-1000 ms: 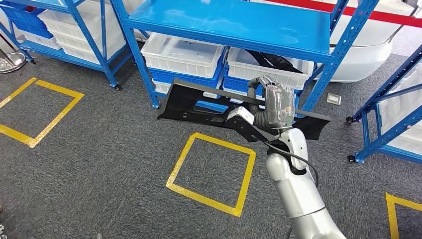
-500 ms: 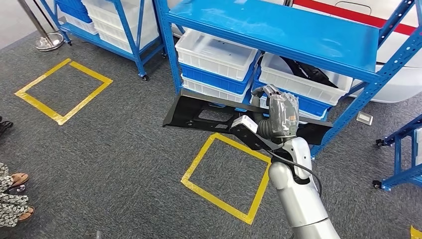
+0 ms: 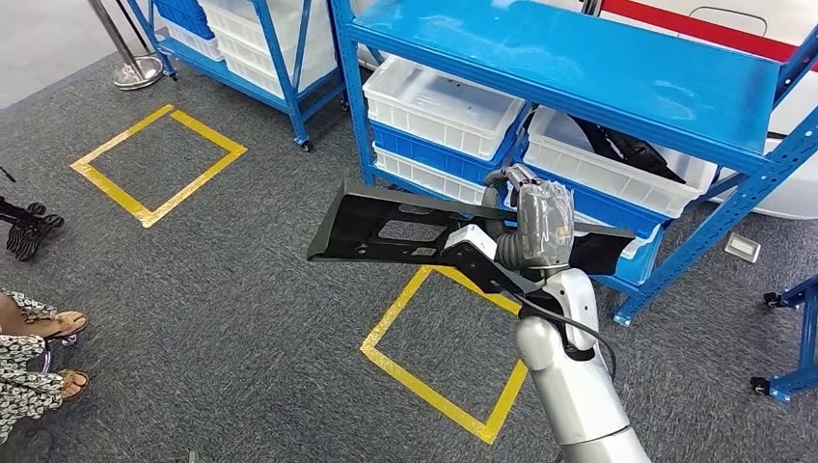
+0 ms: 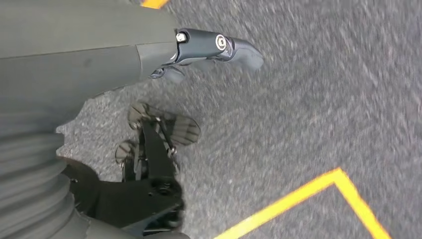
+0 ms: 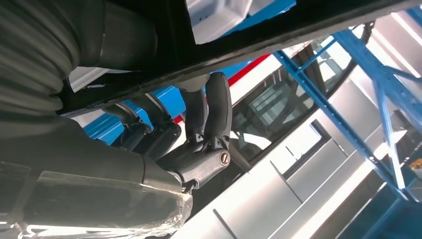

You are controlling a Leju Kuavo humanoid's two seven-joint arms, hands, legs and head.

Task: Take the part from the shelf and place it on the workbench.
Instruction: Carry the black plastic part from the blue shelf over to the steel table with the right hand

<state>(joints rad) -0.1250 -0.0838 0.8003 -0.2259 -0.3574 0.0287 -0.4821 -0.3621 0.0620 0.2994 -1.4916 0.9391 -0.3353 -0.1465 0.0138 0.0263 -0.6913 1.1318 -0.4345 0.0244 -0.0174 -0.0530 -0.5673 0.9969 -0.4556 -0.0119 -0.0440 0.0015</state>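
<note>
Near the middle of the head frame, the right robot hand [image 3: 529,227] holds the black part [image 3: 386,227], a long flat panel with cut-out openings. The part is in the air above the grey floor [image 3: 222,318] and the yellow square [image 3: 439,352], in front of the blue shelf [image 3: 579,68] with its white bins [image 3: 434,96]. From the right wrist camera, the fingers [image 5: 209,114] wrap around one edge of the panel. It looks stiff and rather light, but it is long and is held a little off its middle, so the longer end will probably swing during turns. A hold nearer the middle would balance it better. At the left wrist camera, the left robot hand [image 4: 199,47] hangs over the floor, open and empty.
</note>
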